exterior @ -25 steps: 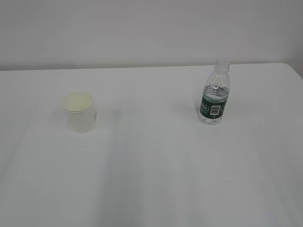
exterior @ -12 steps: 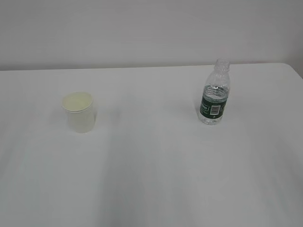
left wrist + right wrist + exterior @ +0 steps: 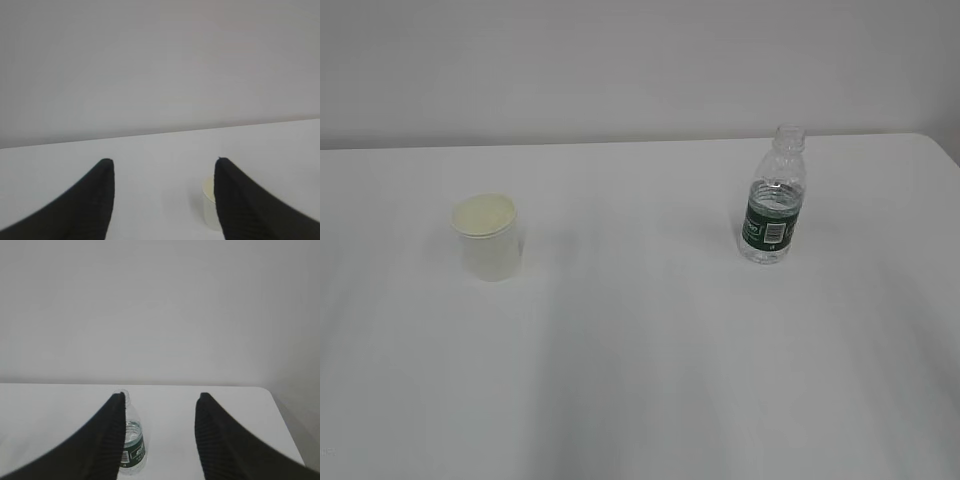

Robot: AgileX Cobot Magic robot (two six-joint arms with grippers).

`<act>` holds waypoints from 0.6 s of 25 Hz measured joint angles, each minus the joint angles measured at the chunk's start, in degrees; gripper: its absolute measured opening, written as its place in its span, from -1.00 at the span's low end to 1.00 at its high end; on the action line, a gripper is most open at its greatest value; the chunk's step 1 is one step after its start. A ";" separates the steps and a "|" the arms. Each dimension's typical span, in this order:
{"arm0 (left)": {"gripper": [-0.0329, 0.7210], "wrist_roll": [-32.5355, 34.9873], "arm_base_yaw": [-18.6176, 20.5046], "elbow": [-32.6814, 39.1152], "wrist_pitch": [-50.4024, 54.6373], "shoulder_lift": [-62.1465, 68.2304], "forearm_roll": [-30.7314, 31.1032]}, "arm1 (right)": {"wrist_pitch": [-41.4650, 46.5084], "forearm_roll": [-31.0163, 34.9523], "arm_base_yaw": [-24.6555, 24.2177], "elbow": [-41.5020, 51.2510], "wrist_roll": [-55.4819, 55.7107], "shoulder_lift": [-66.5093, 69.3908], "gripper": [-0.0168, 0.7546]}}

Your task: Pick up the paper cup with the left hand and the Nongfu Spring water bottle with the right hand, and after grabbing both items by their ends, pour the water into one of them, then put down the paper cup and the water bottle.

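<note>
While both arms hang back from the work surface, a white paper cup [image 3: 488, 236] and a Nongfu Spring water bottle [image 3: 773, 196] stand upright and well apart on a white table [image 3: 640, 380], the cup on the left of the exterior view and the bottle on the right. The cup's rolled rim faces up, showing a pale cream-yellow inside. The bottle, clear and ribbed with a dark green label band [image 3: 770, 228], has a bare, capless neck; clear water [image 3: 767, 250] shows through the plastic near its base.

Seen from the left wrist camera, the left hand [image 3: 164, 162] holds its two black fingers [image 3: 95, 200] spread with nothing between them, and the cup [image 3: 210, 202] sits beyond, partly hidden behind the finger on the right of that view. From the right wrist camera, the right hand [image 3: 159, 396] likewise shows its ribbed fingers [image 3: 107, 440] parted and empty, with the bottle [image 3: 131, 442] standing farther off, its side partly covered by the finger on the left of that view. Neither gripper touches its object. A plain pale wall [image 3: 640, 60] rises behind the far table edge.
</note>
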 joint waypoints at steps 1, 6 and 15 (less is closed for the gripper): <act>0.29 0.00 -0.11 0.00 -1.19 0.82 0.00 | -0.90 0.00 0.00 0.00 0.00 0.74 -0.04; 0.29 0.03 -2.39 0.00 -6.73 6.00 0.00 | -5.38 0.00 0.00 0.00 0.00 4.39 -0.04; 0.29 0.12 -5.03 0.00 -12.16 12.75 -0.16 | -10.69 0.76 0.00 0.00 0.27 7.77 -0.04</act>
